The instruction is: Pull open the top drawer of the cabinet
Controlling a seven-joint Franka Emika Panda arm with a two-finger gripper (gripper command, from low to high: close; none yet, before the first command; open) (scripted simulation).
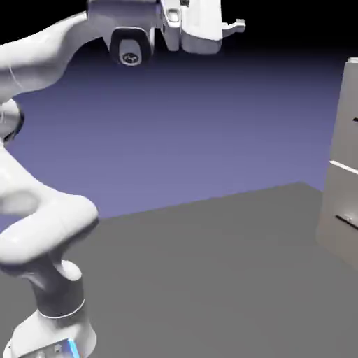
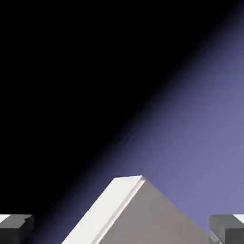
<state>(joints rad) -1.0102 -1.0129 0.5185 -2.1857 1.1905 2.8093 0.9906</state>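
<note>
The end effector (image 1: 240, 26) is held high at the top of the exterior view, pointed toward the exterior view's right. It is opened wide: in the hand view, one of the grey fingertips (image 2: 16, 229) is seen at each bottom corner, with a broad gap between the two and nothing grasped. The cabinet (image 1: 339, 196) is placed well apart from the end effector, below it and toward the exterior view's right, where it is cut off by the picture's edge. The top drawer (image 1: 347, 129) is seen as the uppermost panel of the cabinet's front, lower than the end effector and not touched by it; a small part of a dark handle (image 1: 355, 119) is shown at the picture's edge. Below that panel, a pale seam and another drawer (image 1: 338, 210) with a dark bar handle are seen. In the hand view, a pale corner of the cabinet is shown tilted between the fingertips, beyond them. The dark grey tabletop (image 1: 203, 273) is spread far below the end effector.
</note>
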